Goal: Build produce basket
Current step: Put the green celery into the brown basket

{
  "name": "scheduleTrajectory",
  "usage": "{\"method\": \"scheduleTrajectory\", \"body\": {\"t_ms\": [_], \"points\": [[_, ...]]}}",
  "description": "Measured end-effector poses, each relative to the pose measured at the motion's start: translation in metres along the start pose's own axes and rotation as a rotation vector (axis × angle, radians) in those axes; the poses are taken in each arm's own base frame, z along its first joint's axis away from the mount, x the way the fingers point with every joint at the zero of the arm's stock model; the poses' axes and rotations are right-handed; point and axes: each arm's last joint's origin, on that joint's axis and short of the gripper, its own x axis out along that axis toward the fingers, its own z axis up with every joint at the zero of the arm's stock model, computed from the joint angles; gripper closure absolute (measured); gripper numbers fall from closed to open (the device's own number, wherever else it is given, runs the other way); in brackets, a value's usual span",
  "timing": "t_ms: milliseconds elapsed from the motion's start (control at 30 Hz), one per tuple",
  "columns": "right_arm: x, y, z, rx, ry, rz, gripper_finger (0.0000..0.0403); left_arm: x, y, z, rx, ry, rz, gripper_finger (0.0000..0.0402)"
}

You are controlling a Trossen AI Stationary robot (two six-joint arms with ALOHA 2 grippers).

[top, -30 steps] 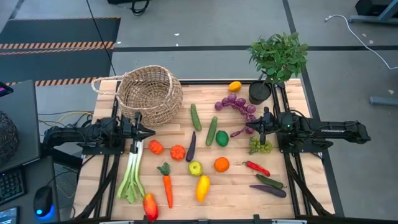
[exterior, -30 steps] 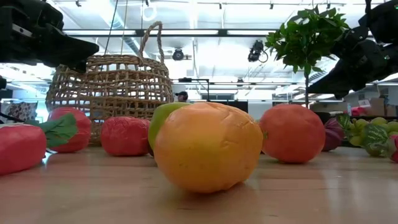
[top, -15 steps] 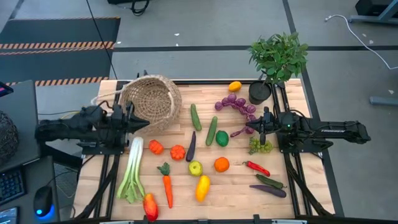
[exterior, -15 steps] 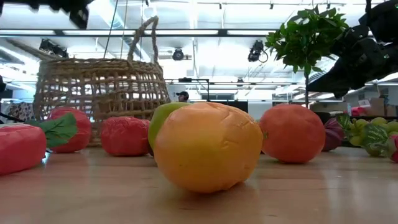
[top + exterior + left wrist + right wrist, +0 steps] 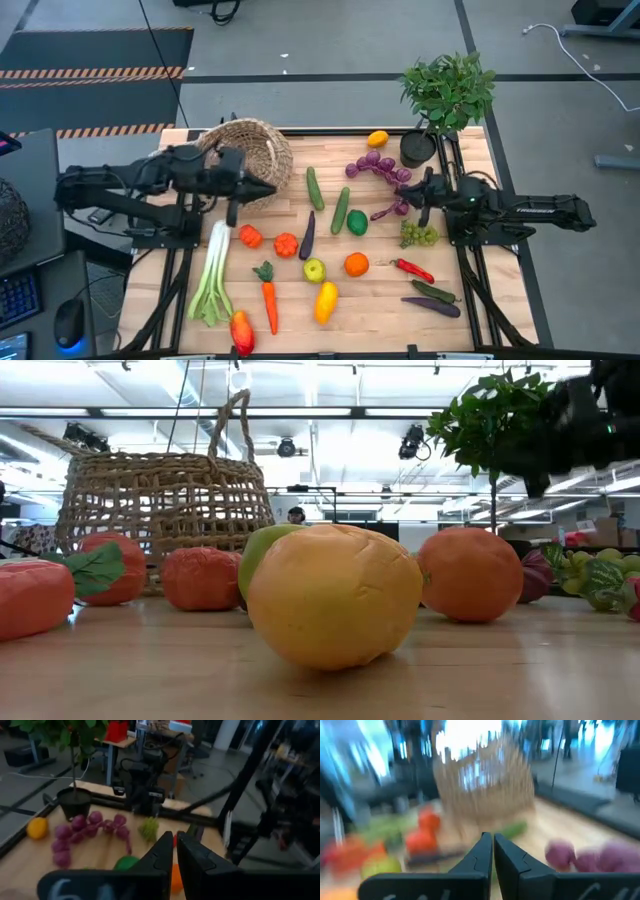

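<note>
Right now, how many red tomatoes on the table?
2. One tomato lies just right of the leek, below the basket; the other tomato sits beside it, left of the dark eggplant. None appear hidden.

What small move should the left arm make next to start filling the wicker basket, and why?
Probably open the left gripper and lower it toward nearby produce such as the leek. Its fingers are shut and empty beside the basket, and all the produce seen from above lies on the table, outside it.
</note>
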Motion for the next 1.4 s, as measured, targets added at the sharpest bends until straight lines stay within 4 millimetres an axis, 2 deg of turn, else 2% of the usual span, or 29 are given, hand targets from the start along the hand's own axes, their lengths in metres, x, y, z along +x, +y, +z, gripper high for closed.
{"method": "scheduleTrajectory", "body": {"t_ms": [133,267,333,467,667,867,967,1100,1233,1400], "points": [[-0.002,0.005,0.02,0.099,-0.205,0.053,0.0379,0.02,-0.006,0.02,-0.008,-0.024,-0.007,0.0367],[-0.006,0.007,0.038,0.033,-0.347,0.043,0.0379,0.03,-0.012,0.038,-0.005,-0.043,-0.018,0.0365],[-0.005,0.011,0.048,0.036,-0.322,0.071,0.0379,0.033,-0.014,0.043,-0.016,-0.051,-0.022,0.0368],[0.006,0.023,0.068,0.001,-0.121,0.186,0.0379,0.034,-0.015,0.046,-0.064,-0.054,-0.024,0.0373],[0.039,0.042,0.115,-0.023,0.021,0.214,0.0379,0.034,-0.015,0.047,-0.121,-0.065,-0.029,0.0367],[0.087,0.059,0.155,-0.098,0.144,0.188,0.0379,0.034,-0.016,0.049,-0.176,-0.09,-0.04,0.0363],[0.11,0.066,0.167,-0.032,0.165,0.179,0.0379,0.034,-0.016,0.048,-0.176,-0.077,-0.046,0.0363],[0.133,0.074,0.184,0.131,0.098,0.193,0.0379,0.029,-0.019,0.049,-0.17,-0.04,-0.159,0.0363],[0.149,0.079,0.192,0.262,0.003,0.229,0.0379,0.025,-0.021,0.045,-0.171,0.032,-0.218,0.0362],[0.164,0.082,0.195,0.354,-0.111,0.288,0.0379,0.018,-0.017,0.027,-0.209,0.219,-0.159,0.0345]]}}
